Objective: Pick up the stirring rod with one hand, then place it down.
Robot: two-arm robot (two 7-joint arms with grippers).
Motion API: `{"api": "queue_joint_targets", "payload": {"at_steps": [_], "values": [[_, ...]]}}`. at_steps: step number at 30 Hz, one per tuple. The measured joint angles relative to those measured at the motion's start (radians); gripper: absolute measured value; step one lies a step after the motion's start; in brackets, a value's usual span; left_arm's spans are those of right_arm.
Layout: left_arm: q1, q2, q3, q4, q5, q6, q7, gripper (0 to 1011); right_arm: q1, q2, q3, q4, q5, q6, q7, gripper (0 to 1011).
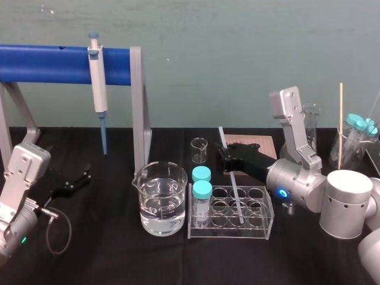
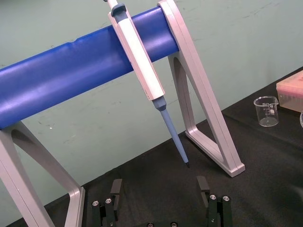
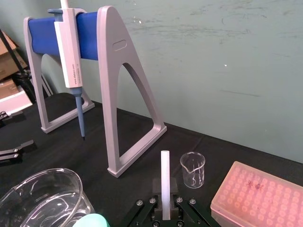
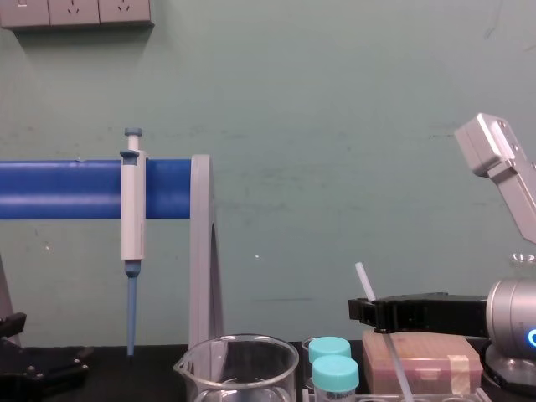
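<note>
Rack [image 1: 228,231] fronts the table [image 1: 107,261]; right gripper [image 1: 224,157] clamps the rod [image 1: 236,191] slanting over it. Left gripper [image 1: 78,179], jaws spread, rests well apart.

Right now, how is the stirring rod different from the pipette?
The stirring rod is plain, see-through white; the pipette is thicker, with a white body and blue tip. The rod leans, held by the right gripper above the clear rack; the pipette hangs straight down from the blue bar, with no gripper on it. Both are long and thin. The left gripper is open, far left.
</note>
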Motion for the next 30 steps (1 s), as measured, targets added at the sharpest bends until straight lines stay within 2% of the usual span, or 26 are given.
{"api": "queue_joint_targets", "payload": {"at_steps": [6,15,17,18,21,22,23,27,30], "values": [[0.0,0.0,0.0,0.0,0.0,0.0,0.0,1000,-0.003,-0.002,0.004,0.0,0.0,-0.009,0.002,72],[0.0,0.0,0.0,0.0,0.0,0.0,0.0,1000,-0.056,-0.022,0.044,-0.024,-0.002,-0.14,0.039,72],[0.0,0.0,0.0,0.0,0.0,0.0,0.0,1000,-0.067,-0.023,0.048,-0.032,-0.002,-0.171,0.05,72],[0.0,0.0,0.0,0.0,0.0,0.0,0.0,1000,-0.079,-0.021,0.052,-0.041,-0.006,-0.205,0.06,72],[0.0,0.0,0.0,0.0,0.0,0.0,0.0,1000,-0.096,-0.015,0.056,-0.057,-0.019,-0.252,0.073,72],[0.0,0.0,0.0,0.0,0.0,0.0,0.0,1000,-0.096,-0.015,0.056,-0.057,-0.019,-0.252,0.073,72],[0.0,0.0,0.0,0.0,0.0,0.0,0.0,1000,-0.118,-0.005,0.063,-0.088,-0.04,-0.307,0.085,72],[0.0,0.0,0.0,0.0,0.0,0.0,0.0,1000,-0.137,0.005,0.077,-0.131,-0.055,-0.344,0.09,72],[0.0,0.0,0.0,0.0,0.0,0.0,0.0,1000,-0.154,0.01,0.103,-0.189,-0.057,-0.383,0.096,72]]}}
